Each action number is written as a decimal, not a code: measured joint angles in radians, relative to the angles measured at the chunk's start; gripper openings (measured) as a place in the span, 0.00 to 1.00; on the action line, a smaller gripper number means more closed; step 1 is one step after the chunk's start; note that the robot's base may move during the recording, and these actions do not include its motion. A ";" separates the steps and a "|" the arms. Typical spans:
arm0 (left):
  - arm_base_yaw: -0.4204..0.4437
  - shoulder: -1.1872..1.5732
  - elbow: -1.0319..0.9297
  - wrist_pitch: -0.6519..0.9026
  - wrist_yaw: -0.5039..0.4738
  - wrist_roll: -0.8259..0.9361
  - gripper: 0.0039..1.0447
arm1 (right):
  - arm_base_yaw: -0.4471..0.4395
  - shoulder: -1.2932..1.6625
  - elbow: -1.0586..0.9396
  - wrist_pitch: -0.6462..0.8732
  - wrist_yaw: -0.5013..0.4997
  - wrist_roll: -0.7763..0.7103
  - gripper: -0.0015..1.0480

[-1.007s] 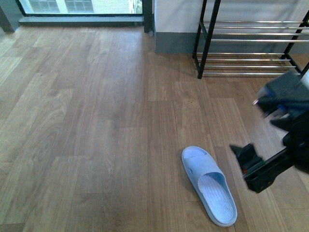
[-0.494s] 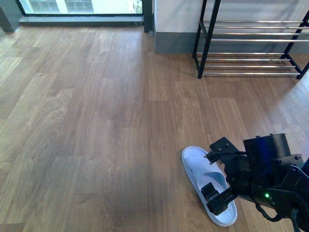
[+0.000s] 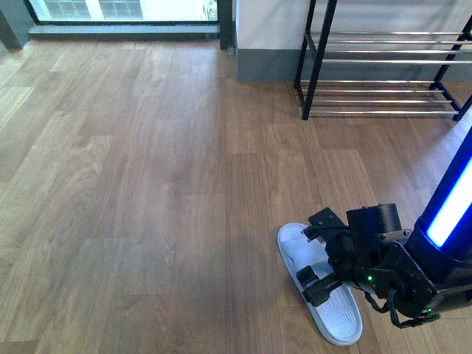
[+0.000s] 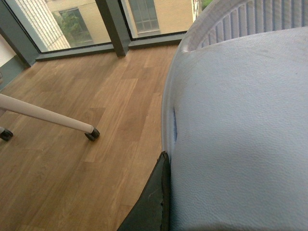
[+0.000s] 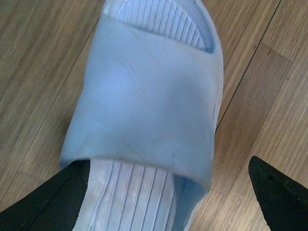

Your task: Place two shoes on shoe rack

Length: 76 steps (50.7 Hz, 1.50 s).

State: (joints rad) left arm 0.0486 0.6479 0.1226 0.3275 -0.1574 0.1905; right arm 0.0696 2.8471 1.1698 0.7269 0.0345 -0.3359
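Note:
One light blue slipper-type shoe (image 3: 335, 321) lies on the wooden floor at the front right. My right gripper (image 3: 317, 254) stands open low over it, one black finger on each side of its strap. In the right wrist view the strap (image 5: 144, 101) fills the middle, between the fingers (image 5: 43, 202) of the right gripper (image 5: 163, 202). A second light blue shoe (image 4: 240, 125) fills the left wrist view, with my left gripper (image 4: 168, 192) shut on it; only one black finger (image 4: 154, 204) shows. The shoe rack (image 3: 383, 63) stands at the far right against the wall.
A grey-based wall column (image 3: 265, 63) stands just left of the rack. A window (image 3: 125, 11) runs along the far left. In the left wrist view a white leg on a caster (image 4: 91, 134) rests on the floor near a window frame (image 4: 113, 26).
My right arm has swung in from the right edge and come down over the shoe on the floor, its open fingers now straddling the strap. The shoe has not moved.

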 joint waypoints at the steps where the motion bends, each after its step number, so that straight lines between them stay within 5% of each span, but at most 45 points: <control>1: 0.000 0.000 0.000 0.000 0.000 0.000 0.02 | -0.001 0.011 0.015 0.005 0.001 0.000 0.91; 8: 0.000 0.000 0.000 0.000 0.000 0.000 0.02 | -0.010 0.096 0.125 0.064 0.021 0.002 0.90; 38: 0.000 0.000 0.000 0.000 0.000 0.000 0.02 | -0.064 0.109 0.102 0.245 0.179 0.034 0.03; 56: 0.000 0.000 0.000 0.000 0.000 0.000 0.02 | -0.092 -0.441 -0.331 0.372 0.024 -0.113 0.02; 76: 0.000 0.000 0.000 0.000 0.000 0.000 0.02 | -0.149 -1.423 -0.728 -0.013 -0.053 -0.154 0.02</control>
State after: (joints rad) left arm 0.0486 0.6479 0.1226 0.3275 -0.1574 0.1905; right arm -0.0792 1.4246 0.4419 0.7143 -0.0185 -0.4896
